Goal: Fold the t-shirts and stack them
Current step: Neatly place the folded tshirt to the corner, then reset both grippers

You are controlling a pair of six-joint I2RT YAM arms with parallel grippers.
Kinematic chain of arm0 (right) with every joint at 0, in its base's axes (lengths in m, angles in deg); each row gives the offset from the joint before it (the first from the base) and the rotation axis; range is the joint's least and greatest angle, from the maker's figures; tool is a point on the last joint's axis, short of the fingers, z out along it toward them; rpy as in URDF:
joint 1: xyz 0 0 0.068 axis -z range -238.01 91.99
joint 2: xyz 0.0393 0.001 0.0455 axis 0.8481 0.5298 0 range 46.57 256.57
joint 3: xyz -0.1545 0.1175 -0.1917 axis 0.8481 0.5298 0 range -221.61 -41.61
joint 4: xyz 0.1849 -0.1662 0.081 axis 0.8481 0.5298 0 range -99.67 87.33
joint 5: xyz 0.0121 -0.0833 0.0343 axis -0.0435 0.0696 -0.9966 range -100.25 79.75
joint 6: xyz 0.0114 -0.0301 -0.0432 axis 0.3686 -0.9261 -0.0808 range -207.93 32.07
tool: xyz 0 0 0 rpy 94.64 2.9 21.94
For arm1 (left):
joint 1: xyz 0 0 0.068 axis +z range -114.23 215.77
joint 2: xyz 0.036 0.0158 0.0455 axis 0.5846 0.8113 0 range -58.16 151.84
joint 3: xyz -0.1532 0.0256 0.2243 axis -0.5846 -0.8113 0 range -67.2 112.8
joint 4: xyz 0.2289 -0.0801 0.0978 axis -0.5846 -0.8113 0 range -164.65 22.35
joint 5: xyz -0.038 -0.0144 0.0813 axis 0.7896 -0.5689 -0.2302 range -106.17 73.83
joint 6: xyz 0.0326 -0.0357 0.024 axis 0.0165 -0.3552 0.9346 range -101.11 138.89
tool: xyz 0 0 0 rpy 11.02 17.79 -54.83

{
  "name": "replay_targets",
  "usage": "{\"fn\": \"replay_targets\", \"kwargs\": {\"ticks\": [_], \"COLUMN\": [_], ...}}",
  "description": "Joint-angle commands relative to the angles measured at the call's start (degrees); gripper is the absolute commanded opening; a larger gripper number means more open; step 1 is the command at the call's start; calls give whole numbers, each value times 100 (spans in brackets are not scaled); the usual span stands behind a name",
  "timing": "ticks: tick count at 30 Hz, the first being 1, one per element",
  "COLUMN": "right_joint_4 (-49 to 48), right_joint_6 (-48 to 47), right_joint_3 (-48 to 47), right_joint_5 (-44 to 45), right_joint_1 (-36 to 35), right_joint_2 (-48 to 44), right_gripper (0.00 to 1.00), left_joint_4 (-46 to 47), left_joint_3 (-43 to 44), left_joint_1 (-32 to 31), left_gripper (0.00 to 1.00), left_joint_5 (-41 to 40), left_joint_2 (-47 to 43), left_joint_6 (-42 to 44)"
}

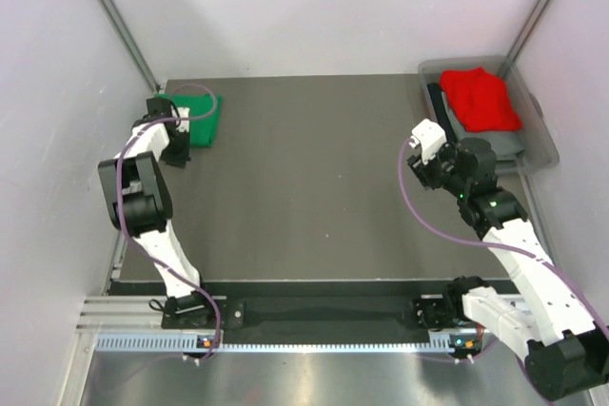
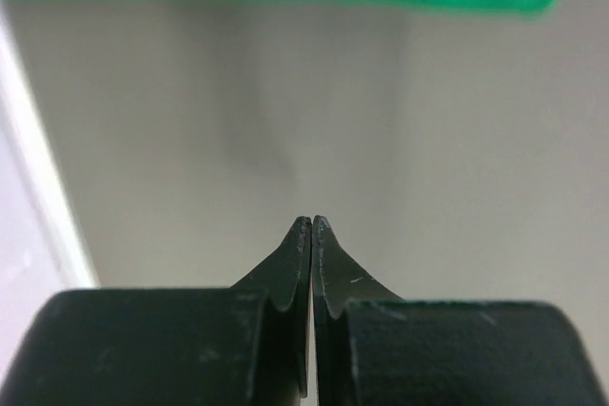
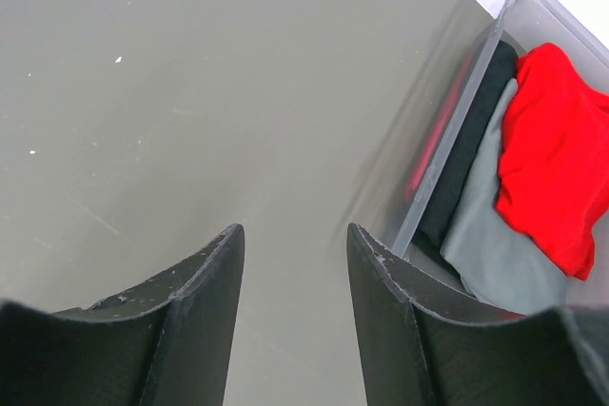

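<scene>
Left jaws closed, empty, near green t-shirt [image 1: 202, 119]; right jaws apart, empty — red t-shirt [image 1: 483, 99] in bin [image 1: 542, 145].

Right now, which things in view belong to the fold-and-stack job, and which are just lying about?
Job:
green t-shirt, folded, far left
red t-shirt, crumpled
grey t-shirt and black t-shirt in the bin

Lying about:
clear plastic bin, holding the red one

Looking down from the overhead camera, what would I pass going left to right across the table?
The left arm → green t-shirt → right gripper → red t-shirt → right wall of the clear plastic bin holding it.
</scene>
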Motion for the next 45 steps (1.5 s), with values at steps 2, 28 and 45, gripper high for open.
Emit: {"fn": "replay_targets", "kwargs": {"ticks": [2, 28, 45], "right_joint_4": [-201, -359, -183], "right_joint_6": [101, 83, 293], "right_joint_3": [69, 236, 236], "right_joint_5": [-93, -111, -822], "right_joint_1": [94, 235, 252], "right_joint_2": [-16, 213, -25], "right_gripper": [48, 48, 100], "left_joint_4": [-167, -571, 263], "left_joint_3": [701, 3312, -420], "left_joint_1": [-23, -23, -49], "left_gripper": [0, 0, 99], "left_joint_5": [293, 364, 1435], "left_joint_2": [662, 2702, -1265], "left_joint_6": [56, -269, -260]}}
